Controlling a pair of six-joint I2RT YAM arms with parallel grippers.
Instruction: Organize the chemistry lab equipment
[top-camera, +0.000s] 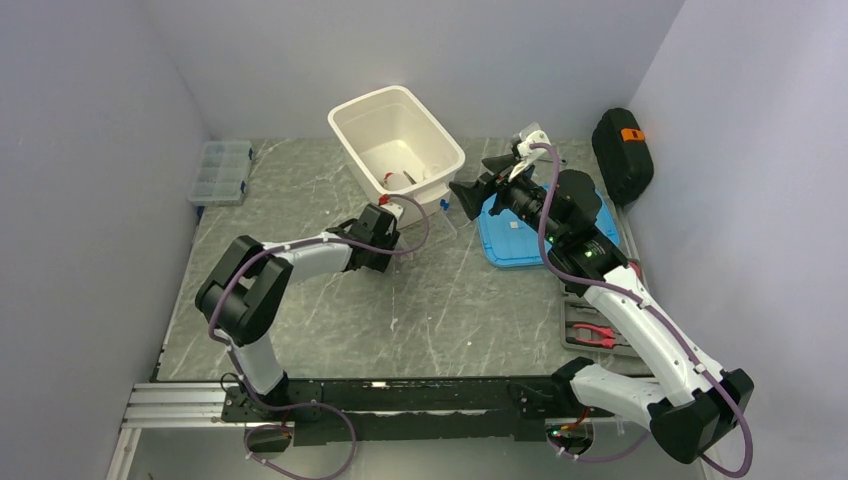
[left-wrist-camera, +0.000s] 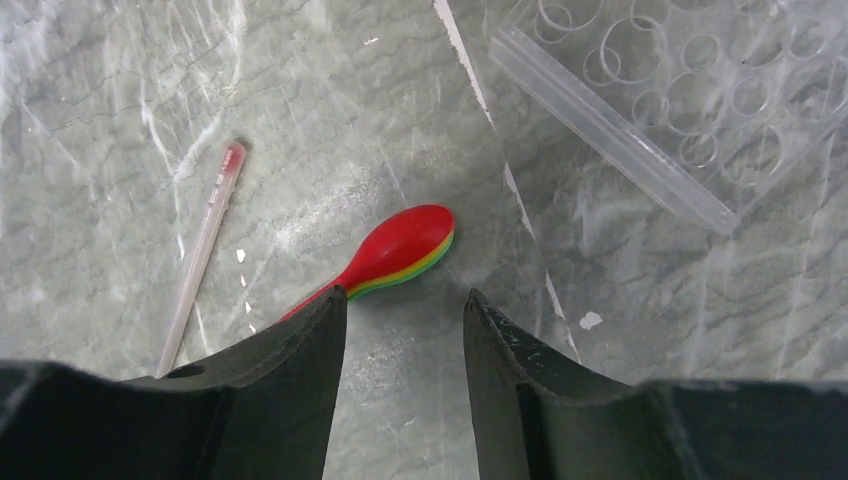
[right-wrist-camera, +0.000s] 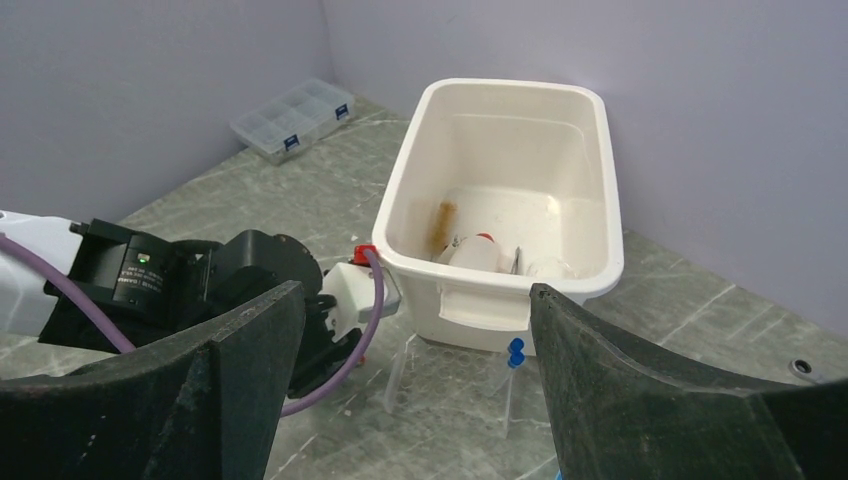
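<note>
- Top external view: the marble-patterned table (top-camera: 300, 300) is carrying everything, with both arms reaching away from their bases at the near edge.
- The left arm is folding at the elbow and stretching right, so that the left gripper (top-camera: 392, 212) is hanging just in front of the white tub (top-camera: 345, 135).
- The right arm is rising over the blue tray (top-camera: 510, 250), and the right gripper (top-camera: 482, 180) is pointing left toward the tub.
- The right wrist view is looking between its widely parted, empty jaws into the tub, which the overhead camera is also showing: a translucent squeeze bottle with red nozzle (right-wrist-camera: 478, 252) is lying on the bottom beside a brownish item too blurred to name.
- The clear plastic tube rack (left-wrist-camera: 690, 90) is standing on the table at the tub's near wall.
- Only the left wrist view is showing the left gripper's jaws released, with nothing between them, above the handle of a red spoon (left-wrist-camera: 400, 250) with rainbow edges.
- A thin pipette (left-wrist-camera: 200, 250) is lying apart, left of the spoon.
- A blue-capped vial (right-wrist-camera: 515, 352) is sitting by the rack under the tub's rim.
</note>
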